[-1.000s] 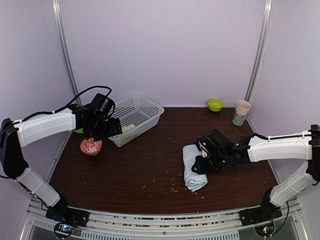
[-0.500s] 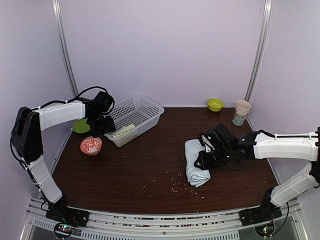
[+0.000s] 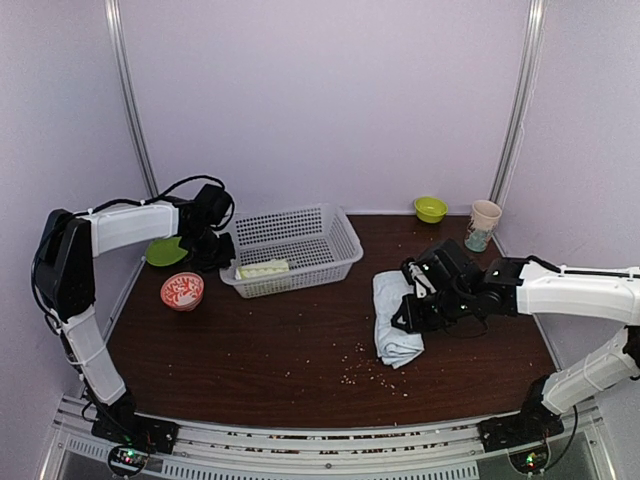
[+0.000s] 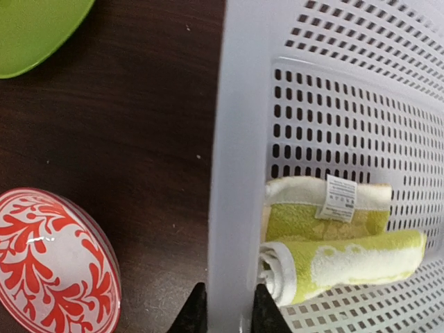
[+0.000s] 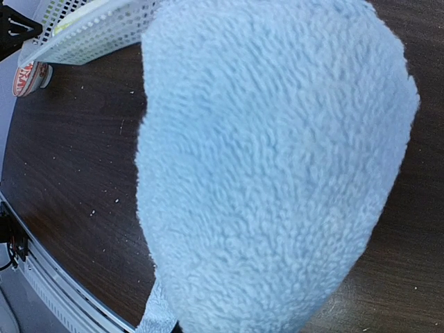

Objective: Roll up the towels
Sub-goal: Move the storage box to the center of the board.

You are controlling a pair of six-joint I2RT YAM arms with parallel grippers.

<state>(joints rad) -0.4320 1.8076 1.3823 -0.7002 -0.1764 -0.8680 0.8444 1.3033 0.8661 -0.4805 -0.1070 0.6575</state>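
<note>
The lime-green lemon-print towel (image 4: pixel 340 239) lies rolled inside the white mesh basket (image 4: pixel 236 173), at its left end (image 3: pixel 262 269). My left gripper (image 4: pixel 229 313) is shut on the basket's rim at that left end (image 3: pixel 222 262). The pale blue towel (image 3: pixel 392 320) hangs folded from my right gripper above the dark table, right of centre. My right gripper (image 3: pixel 408 312) is at the towel's right edge. In the right wrist view the blue towel (image 5: pixel 277 159) fills the frame and hides the fingers; the gripper appears shut on it.
A red-and-white bowl (image 3: pixel 182 290) and a green plate (image 3: pixel 165 250) sit left of the basket (image 3: pixel 310 275). At the back right stand a small green bowl (image 3: pixel 430 208) and a paper cup (image 3: pixel 483 225). Crumbs (image 3: pixel 360 365) dot the table's front middle.
My left gripper has closed on the basket's rim, and the basket has swung from a diagonal to lie across the table. The right gripper and the blue towel shifted slightly right.
</note>
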